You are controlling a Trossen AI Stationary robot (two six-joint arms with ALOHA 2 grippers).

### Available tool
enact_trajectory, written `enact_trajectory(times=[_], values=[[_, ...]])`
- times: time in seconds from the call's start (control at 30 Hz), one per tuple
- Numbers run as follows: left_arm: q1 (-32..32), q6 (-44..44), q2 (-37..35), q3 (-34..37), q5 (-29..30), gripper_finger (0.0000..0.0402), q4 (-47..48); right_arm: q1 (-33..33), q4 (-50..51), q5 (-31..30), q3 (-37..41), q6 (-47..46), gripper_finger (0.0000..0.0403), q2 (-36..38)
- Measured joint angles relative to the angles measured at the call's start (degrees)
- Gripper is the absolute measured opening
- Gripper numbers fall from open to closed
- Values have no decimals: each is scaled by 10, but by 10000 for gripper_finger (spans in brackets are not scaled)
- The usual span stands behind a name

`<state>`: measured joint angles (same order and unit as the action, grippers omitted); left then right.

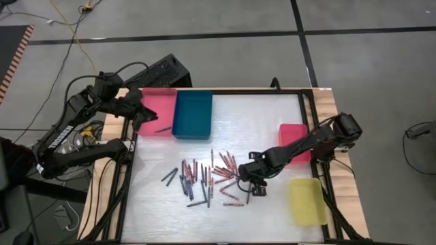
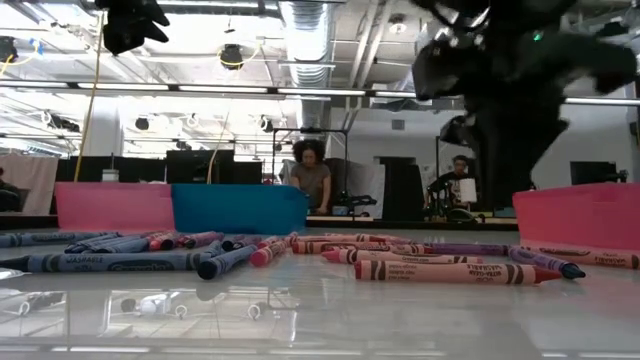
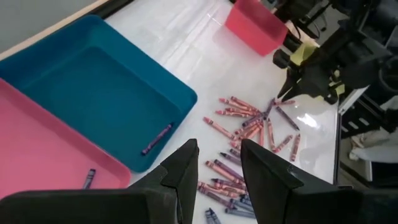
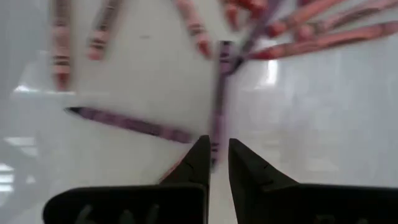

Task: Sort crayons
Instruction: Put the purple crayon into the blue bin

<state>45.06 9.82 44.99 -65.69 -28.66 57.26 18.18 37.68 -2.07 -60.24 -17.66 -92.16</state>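
One camera hangs overhead and looks straight down on the whole table [image 1: 272,122], with the crayons [image 1: 208,178] near the centre. Another sits at tabletop height, close to the crayons [image 2: 440,270], facing level across them into the room behind. The left wrist camera rides high at about ten o'clock, looking down across the blue tray [image 3: 93,93] toward the pile. The right wrist camera hovers very near the tabletop at about four o'clock. All four share the crayon pile.
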Motion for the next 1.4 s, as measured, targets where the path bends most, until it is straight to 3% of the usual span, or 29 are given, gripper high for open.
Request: enact_trajectory(times=[0.3, 0.73, 1.17, 1.4], values=[[0, -16, 0, 0, 22, 110, -1, -37, -42, -19, 0, 4, 76, -7], [0, -21, 0, 0, 26, 110, -2, -32, -61, 2, 0, 2, 176, -48], [0, -27, 0, 0, 24, 110, 5, -11, -76, 1, -1, 2, 172, -74], [0, -27, 0, 0, 25, 110, 8, 2, -71, -27, -7, -19, 169, -95]])
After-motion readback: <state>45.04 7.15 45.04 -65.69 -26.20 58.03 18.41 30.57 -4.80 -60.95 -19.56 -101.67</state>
